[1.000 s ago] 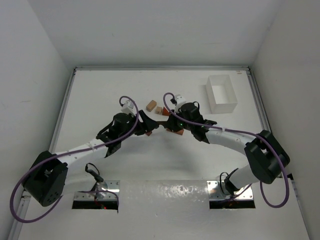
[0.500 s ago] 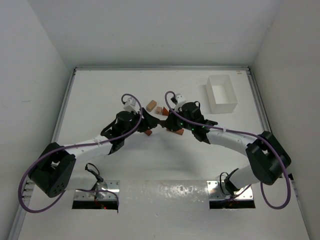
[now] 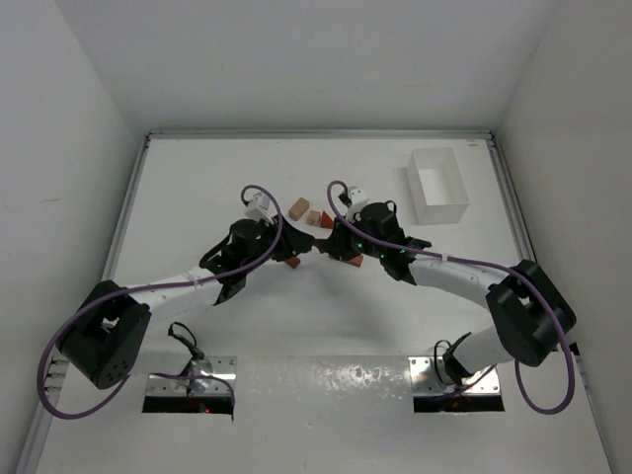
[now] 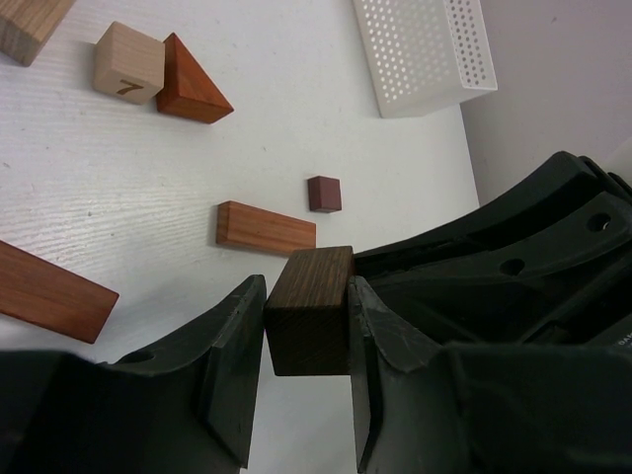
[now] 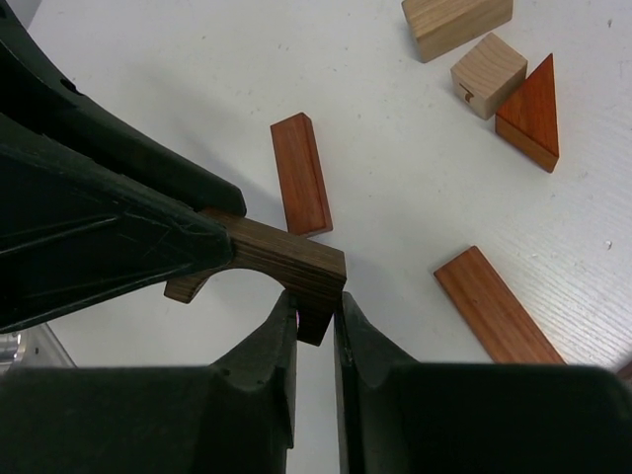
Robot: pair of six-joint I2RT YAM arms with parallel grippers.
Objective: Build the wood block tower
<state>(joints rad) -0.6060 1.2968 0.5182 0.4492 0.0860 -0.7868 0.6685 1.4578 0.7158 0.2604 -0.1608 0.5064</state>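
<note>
Both arms meet near the middle of the table (image 3: 197, 197), slightly toward its far edge. A dark brown arch block (image 5: 281, 259) is gripped there from two sides. The left hand (image 4: 306, 306) is closed on one end of it, and the right hand (image 5: 313, 316) is pinched narrowly on one of its legs. Whether the arch touches the table cannot be told.

The loose blocks lie around the hands:
- One reddish bar (image 5: 301, 173) lies flat on the near side of the arch, to the right.
- A second reddish bar (image 5: 494, 306) lies flat, apart from the first.
- A pale cube (image 5: 488, 74) is set against a red-brown wedge (image 5: 530, 114).
- A tan block (image 5: 456, 22) lies beside the cube, toward the far edge.
- A small dark cube (image 4: 324, 194) is seen alone in the left wrist view.

A white box (image 3: 437, 186) stands well apart, toward the far right corner.
</note>
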